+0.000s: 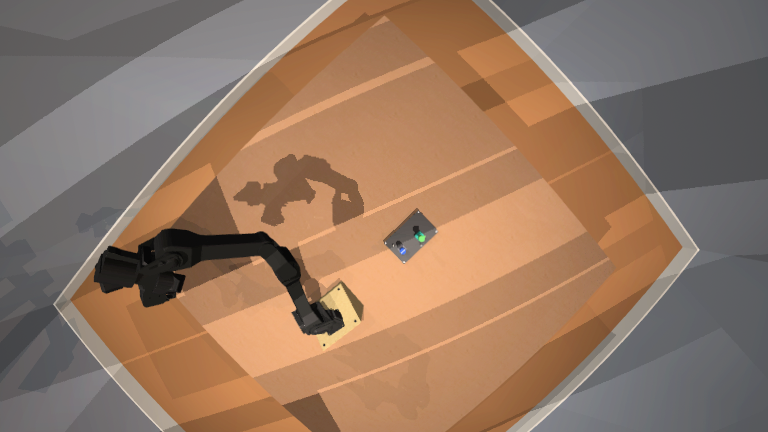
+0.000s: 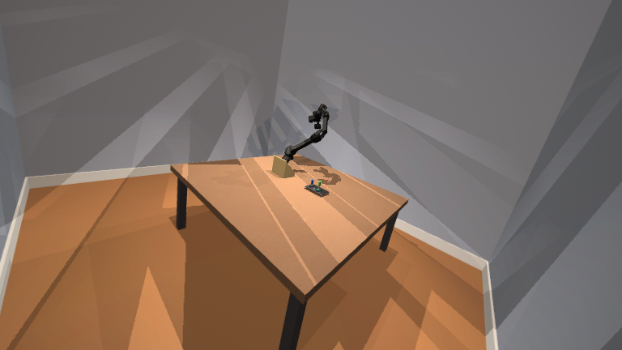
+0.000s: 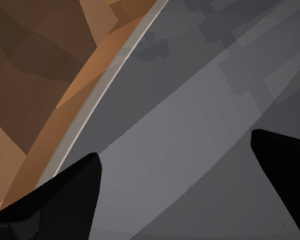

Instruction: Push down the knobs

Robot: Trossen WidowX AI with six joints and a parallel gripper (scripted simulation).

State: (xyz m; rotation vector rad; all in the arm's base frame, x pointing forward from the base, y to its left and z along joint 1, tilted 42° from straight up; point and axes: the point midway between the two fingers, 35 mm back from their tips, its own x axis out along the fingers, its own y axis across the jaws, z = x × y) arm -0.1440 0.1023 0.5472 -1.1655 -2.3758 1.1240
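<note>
The dark circuit board stands on the table. A green knob stands high over a teal potentiometer, with a gap between them in the exterior view. A blue knob also stands raised over the board; its potentiometer is too small to make out clearly. My gripper is open, with nothing between its fingers. It is high up and far from the board, at the far left in the top view. Its fingertips are too small to tell apart in the top and exterior views.
The arm's base sits on a yellow wedge-shaped block, a short way from the board. The arm rises from it and reaches away from the board. The wrist view shows only table, floor and wall behind the fingers.
</note>
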